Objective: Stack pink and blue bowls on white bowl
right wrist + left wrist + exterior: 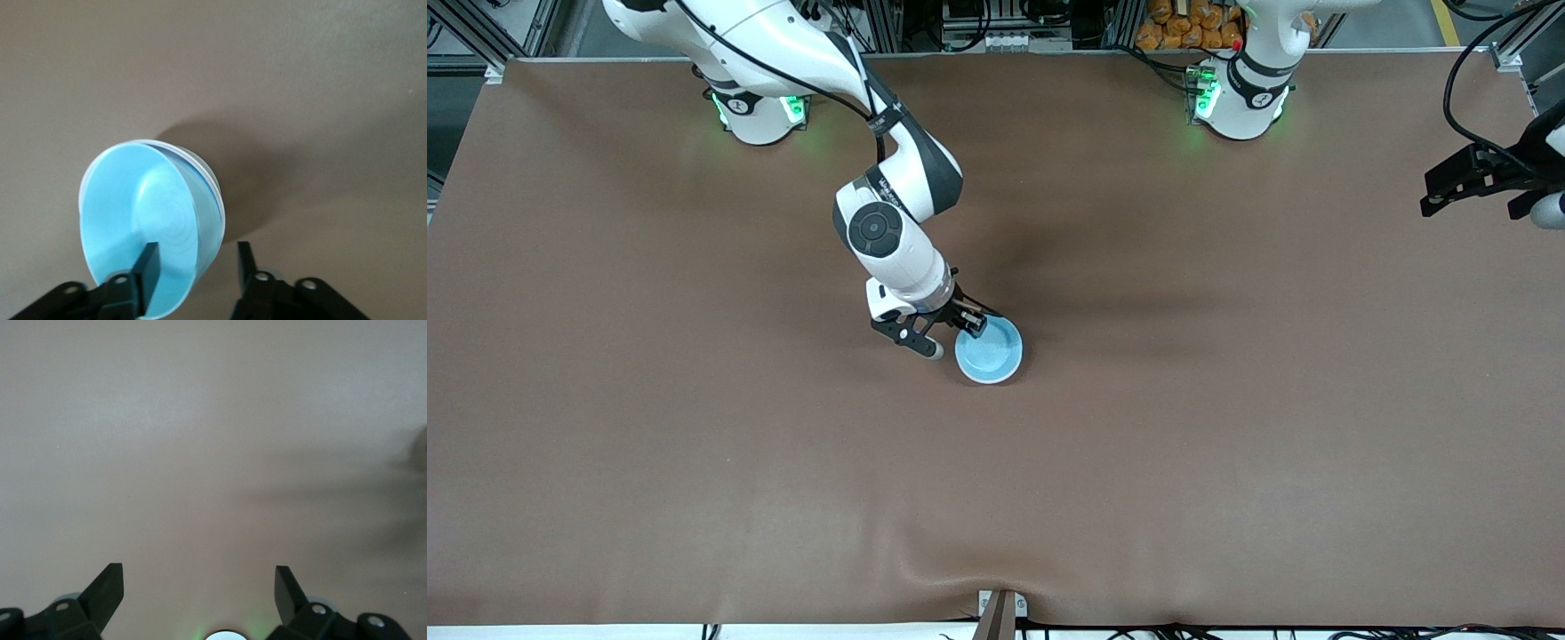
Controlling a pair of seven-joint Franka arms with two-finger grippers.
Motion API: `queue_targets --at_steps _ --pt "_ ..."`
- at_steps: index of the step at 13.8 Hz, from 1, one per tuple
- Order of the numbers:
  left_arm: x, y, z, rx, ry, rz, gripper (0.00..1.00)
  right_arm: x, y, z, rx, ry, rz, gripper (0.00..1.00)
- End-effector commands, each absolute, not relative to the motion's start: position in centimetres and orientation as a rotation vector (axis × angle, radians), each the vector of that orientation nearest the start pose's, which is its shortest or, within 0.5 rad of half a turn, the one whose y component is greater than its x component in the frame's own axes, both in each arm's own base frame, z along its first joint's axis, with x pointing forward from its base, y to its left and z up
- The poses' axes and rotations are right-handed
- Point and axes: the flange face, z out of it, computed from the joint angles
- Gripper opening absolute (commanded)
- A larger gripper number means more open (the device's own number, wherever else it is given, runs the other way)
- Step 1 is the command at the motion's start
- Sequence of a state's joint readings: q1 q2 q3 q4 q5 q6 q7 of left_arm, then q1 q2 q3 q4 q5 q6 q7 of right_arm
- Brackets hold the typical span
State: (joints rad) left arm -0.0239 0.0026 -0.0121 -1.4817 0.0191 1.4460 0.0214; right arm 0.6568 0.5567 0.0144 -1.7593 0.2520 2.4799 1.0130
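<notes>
The light blue bowl (989, 349) sits near the middle of the table, a little toward the right arm's end. In the right wrist view the blue bowl (143, 220) rests nested in a pale, whitish bowl whose rim (215, 190) shows just below its edge. I see no pink bowl. My right gripper (956, 339) is low at the bowl's rim and open (197, 248). One finger is inside the blue bowl and the other is outside the wall, with a gap. My left gripper (1474, 191) waits open at the left arm's end of the table, over bare cloth (197, 570).
A brown cloth (1227, 444) covers the whole table. It is wrinkled at the edge nearest the front camera, by a small bracket (1000, 609). The arm bases (1240, 98) stand along the table's edge farthest from the front camera.
</notes>
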Motion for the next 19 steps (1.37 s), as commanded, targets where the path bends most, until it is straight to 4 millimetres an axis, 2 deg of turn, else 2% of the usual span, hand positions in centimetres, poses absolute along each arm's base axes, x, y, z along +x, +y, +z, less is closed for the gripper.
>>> queue_targets --at_steps 1,3,4,9,11,13,16,19 --pt "54.0 -2.2 65.5 -3.132 0.081 0.043 1.0 54.6 40.0 30.9 -2.784 0.794 0.02 1.0" --pt "54.1 -2.3 65.3 -3.132 0.04 0.048 1.0 56.3 36.3 33.8 -2.799 0.81 0.053 1.0" --pt "54.2 -2.3 65.1 -3.132 0.028 0.055 1.0 56.8 34.0 35.2 -2.834 0.747 0.082 1.0" --pt "54.4 -2.5 64.8 -3.132 0.028 0.062 1.0 60.7 18.3 40.6 -2.901 0.514 0.138 1.0" --pt "54.4 -2.9 65.0 -3.132 0.004 0.057 1.0 61.1 13.8 42.3 -2.908 0.436 0.131 1.0" --pt "54.4 -2.8 64.8 -3.131 -0.025 0.062 1.0 60.7 11.1 44.4 -2.967 0.349 0.102 1.0" --pt "54.4 -3.2 64.8 -3.13 -0.035 0.061 1.0 58.7 9.2 49.0 -3.076 0.172 0.076 1.0" --pt "54.3 -4.2 64.9 -3.129 -0.011 0.061 1.0 56.9 4.5 53.4 -3.076 0.066 0.07 1.0"
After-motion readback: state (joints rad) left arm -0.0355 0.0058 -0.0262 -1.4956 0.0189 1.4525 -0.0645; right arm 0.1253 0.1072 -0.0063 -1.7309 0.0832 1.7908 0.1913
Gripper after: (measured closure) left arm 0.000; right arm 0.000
